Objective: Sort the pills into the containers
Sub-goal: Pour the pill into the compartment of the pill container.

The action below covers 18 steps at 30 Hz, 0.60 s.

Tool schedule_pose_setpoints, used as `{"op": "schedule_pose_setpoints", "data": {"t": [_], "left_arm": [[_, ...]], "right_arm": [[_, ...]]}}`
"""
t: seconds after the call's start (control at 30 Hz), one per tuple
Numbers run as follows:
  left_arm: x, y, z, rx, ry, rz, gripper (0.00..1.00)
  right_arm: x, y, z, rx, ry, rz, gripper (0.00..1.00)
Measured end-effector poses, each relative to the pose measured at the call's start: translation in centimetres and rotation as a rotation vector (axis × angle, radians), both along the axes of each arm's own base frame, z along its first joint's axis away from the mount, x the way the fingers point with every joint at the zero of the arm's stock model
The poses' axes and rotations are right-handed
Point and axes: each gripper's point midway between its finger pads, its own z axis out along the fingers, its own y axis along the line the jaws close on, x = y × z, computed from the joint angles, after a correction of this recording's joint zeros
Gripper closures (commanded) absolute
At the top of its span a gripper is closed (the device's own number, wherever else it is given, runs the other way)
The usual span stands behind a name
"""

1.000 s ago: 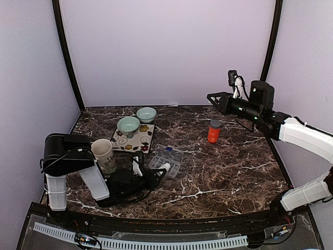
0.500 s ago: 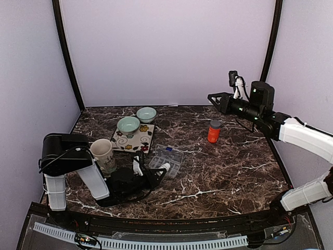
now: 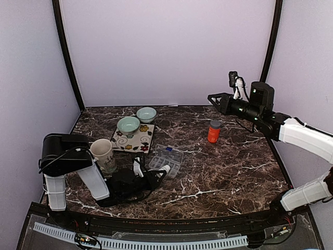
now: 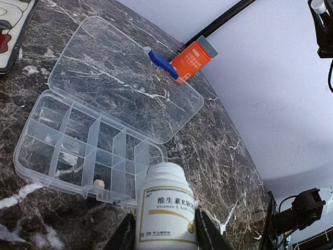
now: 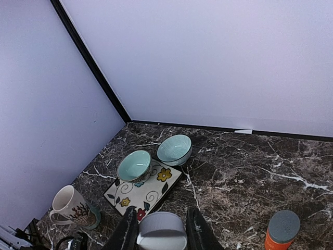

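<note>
Dark marble with white veins makes the table top, which fills the lower half of the top view. Left of its centre lies the flat clear plastic organiser box, with its lid folded open toward the back and its grid of small cells facing up. At the lower left of that view the left gripper is closed around a white plastic vitamin bottle, whose top reaches the near edge of the box. A small orange bottle with a grey lid stands right of centre. High at the upper right, the right gripper clamps a round pale grey cap. One small cream pill lies in a near-row cell.
</note>
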Motion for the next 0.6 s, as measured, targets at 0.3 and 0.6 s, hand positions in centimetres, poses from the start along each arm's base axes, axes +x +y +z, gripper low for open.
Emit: {"op": "schedule_pose_setpoints", "data": {"t": [0.3,0.6], "left_arm": [[0.04,0.11,-0.09,0.012,0.003,0.007,1.00],[0.23,-0.13,-0.12,0.024,0.006,0.014,1.00]], "right_arm": [[0.00,0.00,0.00,0.001,0.001,0.000,1.00],[0.00,0.00,0.00,0.002,0.002,0.000,1.00]]}}
